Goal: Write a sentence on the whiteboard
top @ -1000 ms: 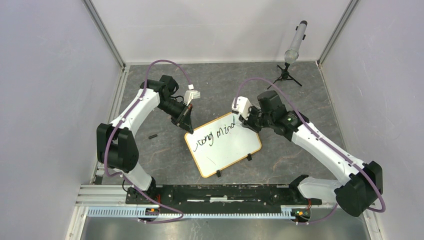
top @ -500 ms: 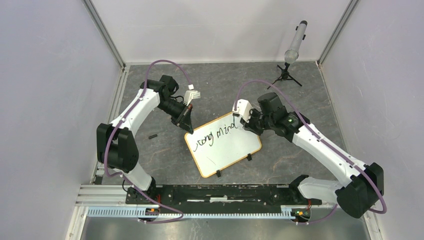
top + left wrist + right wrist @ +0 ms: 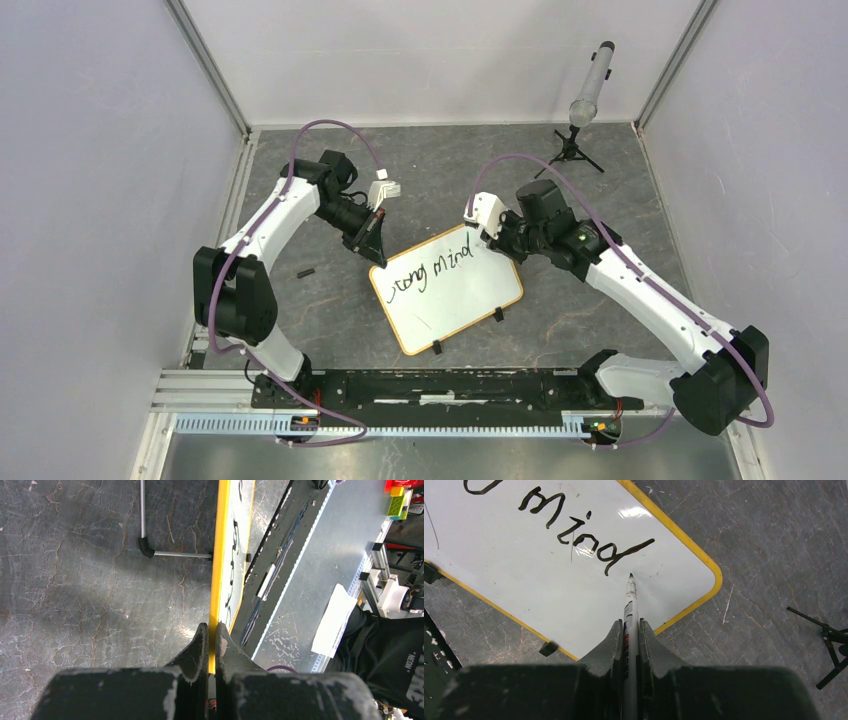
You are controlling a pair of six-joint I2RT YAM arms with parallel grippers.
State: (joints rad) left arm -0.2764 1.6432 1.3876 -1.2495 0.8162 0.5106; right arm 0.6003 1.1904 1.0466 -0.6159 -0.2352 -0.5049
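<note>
The whiteboard (image 3: pixel 462 300), white with a yellow-orange frame, lies tilted on the grey floor with "strong mind" written on it in black. My left gripper (image 3: pixel 377 256) is shut on the frame at the board's far left corner. In the left wrist view the frame edge (image 3: pixel 218 570) runs between the left gripper's (image 3: pixel 210 628) fingers. My right gripper (image 3: pixel 490 238) hangs over the board's far right corner, shut on a grey marker (image 3: pixel 630 600). In the right wrist view the marker's tip points at the whiteboard (image 3: pixel 524 580) just past the final "d", ahead of the right gripper (image 3: pixel 630 623); contact is unclear.
A small black tripod holding a grey cylinder (image 3: pixel 586 100) stands at the back right. A short black cap-like piece (image 3: pixel 306 272) lies on the floor left of the board. An aluminium rail (image 3: pixel 400 385) runs along the near edge, and walls close in both sides.
My right gripper with the marker has shifted a little near the end of "mind". The left arm and the whiteboard have not moved.
</note>
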